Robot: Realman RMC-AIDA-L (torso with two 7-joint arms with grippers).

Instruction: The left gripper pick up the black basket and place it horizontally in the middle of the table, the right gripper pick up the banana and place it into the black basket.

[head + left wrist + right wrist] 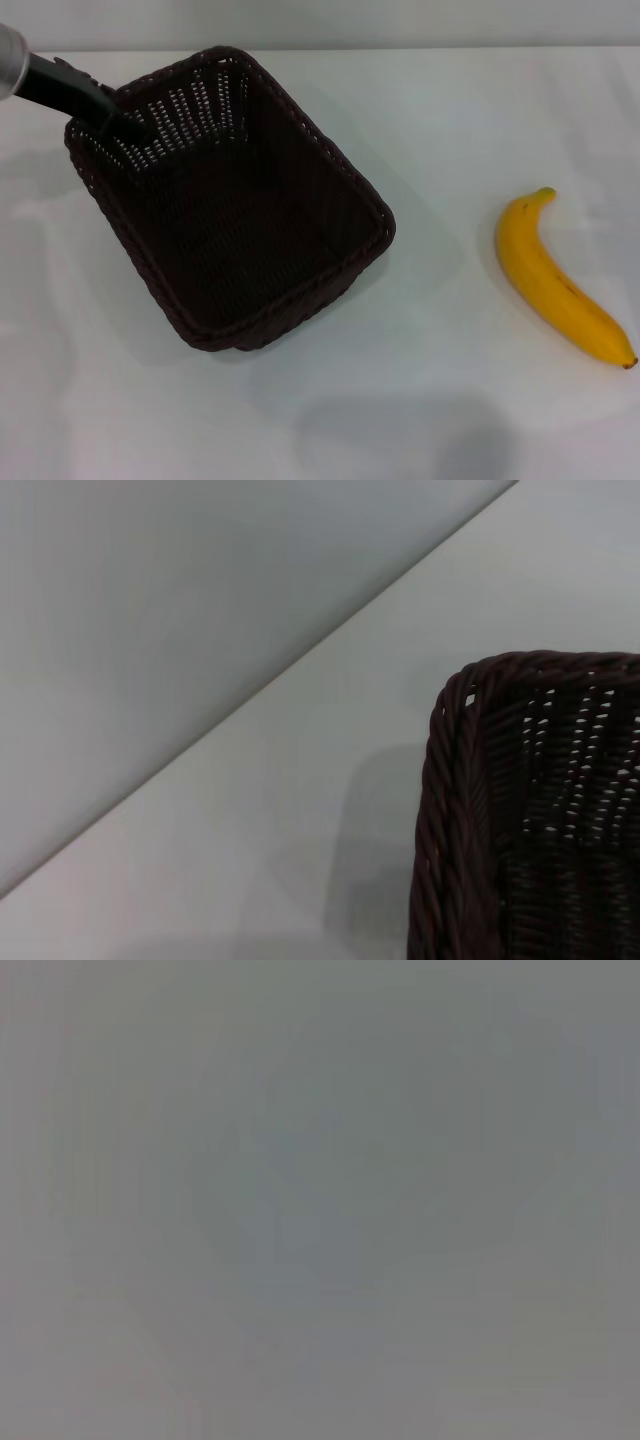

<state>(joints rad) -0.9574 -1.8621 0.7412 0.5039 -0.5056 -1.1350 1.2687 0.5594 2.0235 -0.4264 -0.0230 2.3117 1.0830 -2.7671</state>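
We are reaching our left gripper (125, 125) over the far-left corner of the black basket (235, 215), which is lying diagonally; we cannot tell how the jaws stand.

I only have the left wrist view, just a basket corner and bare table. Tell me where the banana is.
Observer: The banana lies on the table, to the robot's right of the black basket, apart from it.
Operator: Report the basket's angle.
Observer: It sits diagonally, not yet horizontal.
Operator: Locate the left gripper.
Observer: The left gripper is at the basket's far left corner, reaching over the rim.
Operator: Check the right gripper.
Observer: It is in no view; the right wrist view shows only grey.
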